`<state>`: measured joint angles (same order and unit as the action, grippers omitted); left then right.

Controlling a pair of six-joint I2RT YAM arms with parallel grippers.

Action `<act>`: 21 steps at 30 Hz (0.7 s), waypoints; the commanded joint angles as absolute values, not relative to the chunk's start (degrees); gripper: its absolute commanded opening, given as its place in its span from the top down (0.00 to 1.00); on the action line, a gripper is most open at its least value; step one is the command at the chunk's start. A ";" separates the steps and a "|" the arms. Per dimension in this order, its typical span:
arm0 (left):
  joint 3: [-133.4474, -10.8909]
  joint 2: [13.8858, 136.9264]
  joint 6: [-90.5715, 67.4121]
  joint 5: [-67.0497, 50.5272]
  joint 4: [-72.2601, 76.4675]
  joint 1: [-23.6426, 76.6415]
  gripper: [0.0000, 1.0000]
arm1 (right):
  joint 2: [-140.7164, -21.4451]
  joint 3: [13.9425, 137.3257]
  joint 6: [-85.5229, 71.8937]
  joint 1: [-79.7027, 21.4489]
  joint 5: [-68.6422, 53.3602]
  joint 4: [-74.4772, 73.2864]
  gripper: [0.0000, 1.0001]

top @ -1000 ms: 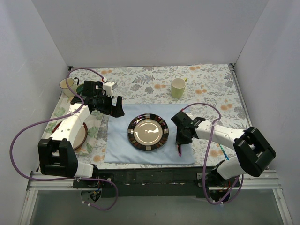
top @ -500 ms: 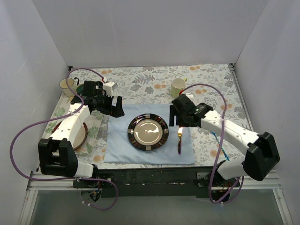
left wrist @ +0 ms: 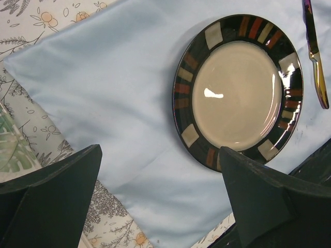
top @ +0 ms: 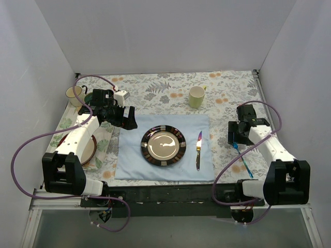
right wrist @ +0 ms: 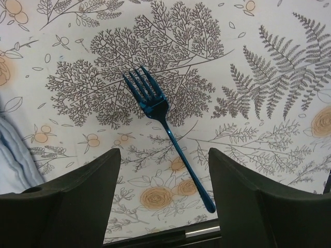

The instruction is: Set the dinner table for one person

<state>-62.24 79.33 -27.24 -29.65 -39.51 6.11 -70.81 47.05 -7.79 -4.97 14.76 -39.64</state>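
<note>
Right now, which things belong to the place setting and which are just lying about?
In the job: dinner table, light-blue mat, striped plate, knife, blue fork, probably the green mug.
Lying about: cream mug far left, red-rimmed plate near left.

The light is bright and even and comes from above; shadows are soft and faint. White glare spots sit on the plate (left wrist: 238, 93) and along the knife (left wrist: 314, 51). In both wrist views the dark fingers (left wrist: 51, 196) look slightly blurred, while the counter (right wrist: 258, 77) print is sharp
</note>
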 commanded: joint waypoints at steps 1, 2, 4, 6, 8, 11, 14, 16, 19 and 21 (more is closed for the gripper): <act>-63.02 78.31 -26.28 -31.38 -40.17 5.80 0.02 | -74.26 47.46 -0.80 -1.42 10.74 -36.39 0.25; -63.02 78.22 -26.28 -31.46 -40.17 5.80 0.02 | -76.79 47.55 -0.70 -0.71 10.11 -36.47 0.26; -62.93 78.13 -26.10 -31.38 -40.34 5.80 0.02 | -79.35 47.99 -0.53 1.04 9.32 -37.09 0.30; -62.93 77.87 -25.93 -31.20 -40.43 5.80 0.02 | -82.43 47.99 -0.53 1.49 9.40 -37.09 0.34; -63.02 78.13 -25.84 -31.38 -40.60 5.80 0.02 | -84.80 48.16 -0.53 1.49 8.88 -37.26 0.41; -63.19 78.40 -25.75 -31.38 -40.69 5.80 0.02 | -86.04 48.16 -0.44 1.49 8.35 -37.27 0.46; -63.28 78.49 -25.75 -31.55 -40.69 5.80 0.02 | -86.13 48.51 -0.53 1.49 8.00 -37.70 0.49; -63.19 78.49 -25.75 -31.64 -40.78 5.80 0.02 | -86.31 48.25 -0.44 1.49 8.35 -37.53 0.61; -63.28 78.49 -25.75 -31.29 -40.69 5.71 0.02 | -87.89 48.51 -0.17 1.49 7.48 -37.70 0.92; -63.63 78.40 -25.75 -31.29 -41.04 5.71 0.02 | -88.51 49.48 -0.18 1.49 8.52 -38.49 0.99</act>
<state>-62.24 79.33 -26.76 -30.48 -40.32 6.11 -86.98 47.40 -0.34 1.48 8.60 -37.85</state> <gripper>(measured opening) 0.981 0.061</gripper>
